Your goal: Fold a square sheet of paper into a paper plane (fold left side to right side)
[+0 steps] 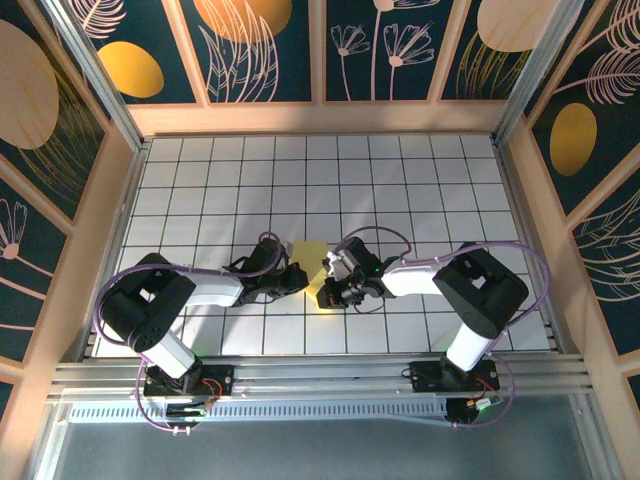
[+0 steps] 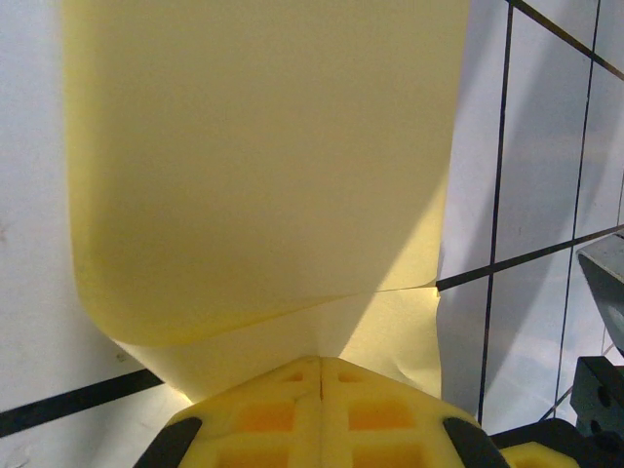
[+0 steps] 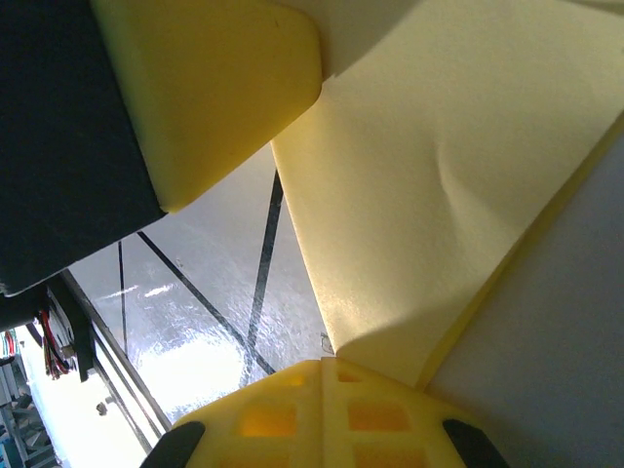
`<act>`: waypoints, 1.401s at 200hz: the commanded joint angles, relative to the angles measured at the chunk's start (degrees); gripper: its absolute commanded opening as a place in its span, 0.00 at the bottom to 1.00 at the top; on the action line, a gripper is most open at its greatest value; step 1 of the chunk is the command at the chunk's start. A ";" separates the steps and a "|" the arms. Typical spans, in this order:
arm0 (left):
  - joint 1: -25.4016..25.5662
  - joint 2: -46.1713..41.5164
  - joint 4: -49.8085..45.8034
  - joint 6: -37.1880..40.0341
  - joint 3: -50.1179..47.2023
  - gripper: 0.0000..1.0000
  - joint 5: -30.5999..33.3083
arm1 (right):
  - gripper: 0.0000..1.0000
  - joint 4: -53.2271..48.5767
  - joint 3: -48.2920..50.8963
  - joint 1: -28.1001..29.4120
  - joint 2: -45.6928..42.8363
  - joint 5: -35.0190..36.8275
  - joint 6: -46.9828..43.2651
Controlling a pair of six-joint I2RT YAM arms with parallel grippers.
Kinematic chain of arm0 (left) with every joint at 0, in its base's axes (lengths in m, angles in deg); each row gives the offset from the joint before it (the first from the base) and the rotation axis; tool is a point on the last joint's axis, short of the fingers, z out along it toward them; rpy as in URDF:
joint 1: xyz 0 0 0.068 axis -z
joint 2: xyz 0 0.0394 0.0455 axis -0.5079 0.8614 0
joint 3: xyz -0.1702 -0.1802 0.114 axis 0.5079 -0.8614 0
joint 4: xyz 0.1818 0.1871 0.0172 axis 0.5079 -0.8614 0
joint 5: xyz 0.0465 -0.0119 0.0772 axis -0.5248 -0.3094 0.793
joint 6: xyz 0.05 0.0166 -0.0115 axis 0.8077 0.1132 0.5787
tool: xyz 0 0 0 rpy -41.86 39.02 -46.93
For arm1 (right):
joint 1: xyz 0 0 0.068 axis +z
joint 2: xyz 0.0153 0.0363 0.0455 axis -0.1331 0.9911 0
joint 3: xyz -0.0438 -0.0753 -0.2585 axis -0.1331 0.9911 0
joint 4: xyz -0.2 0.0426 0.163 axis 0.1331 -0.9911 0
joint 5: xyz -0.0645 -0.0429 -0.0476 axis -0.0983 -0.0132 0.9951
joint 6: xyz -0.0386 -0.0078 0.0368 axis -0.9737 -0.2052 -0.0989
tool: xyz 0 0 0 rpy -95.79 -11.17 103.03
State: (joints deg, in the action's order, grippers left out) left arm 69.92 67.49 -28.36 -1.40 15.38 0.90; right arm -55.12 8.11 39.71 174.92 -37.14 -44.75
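Seen from above, near the middle of the white grid table [image 1: 420,180]: the square sheet of paper [image 1: 309,256], pale yellow, caught between two arms reaching in from 7 and 5 o'clock. Pinched on its 8 o'clock side by the left gripper [image 1: 299,280], jaws pressed tight together on the paper. Pinched on its 4 o'clock side by the right gripper [image 1: 330,292], closed the same way, just beside its partner.

From the left wrist camera: the left gripper [image 2: 322,363] at 6 o'clock, pads meeting with no gap, gripping a lower flap of the sheet [image 2: 263,166]. Above, toward 12 o'clock, a broad upper layer curling over from a rounded bend at 8 o'clock, not pressed flat. Black grid lines at 3 o'clock; dark grey hardware [image 2: 600,283] at 4 o'clock, too cropped to name.

From the right wrist camera: the right gripper [image 3: 322,369] at 6 o'clock, clamped on paper [image 3: 419,195] rising toward 1 o'clock with a shallow dent. At 10 o'clock, a yellow finger [image 3: 219,97] of the left gripper, touching the sheet and blocking much of the table beyond.

Crowding the overhead view: both wrists and looping purple cables [image 1: 376,231], hiding the sheet's lower half. At 12 o'clock, dark blue wall panels [image 1: 265,60] with orange ovals and line-drawn flowers; at 6 o'clock, an aluminium rail [image 1: 320,378] under the bases.
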 commanded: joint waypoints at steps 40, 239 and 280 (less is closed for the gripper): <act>-0.02 2.11 -5.58 -0.99 0.17 0.00 3.87 | 0.00 -3.57 0.83 0.37 1.35 1.52 -0.54; 0.06 1.93 -5.61 -1.86 0.20 0.00 3.96 | 0.00 -2.36 -0.73 -0.51 -6.03 -1.86 0.62; 0.07 2.20 -5.50 -1.84 0.35 0.00 3.78 | 0.00 -0.92 -2.81 -0.59 -0.95 0.92 0.85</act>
State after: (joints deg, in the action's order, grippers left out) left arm 69.92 67.69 -29.02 -2.85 15.91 1.36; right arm -57.74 7.13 39.53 171.38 -38.58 -44.71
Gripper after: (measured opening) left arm 0.044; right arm 0.047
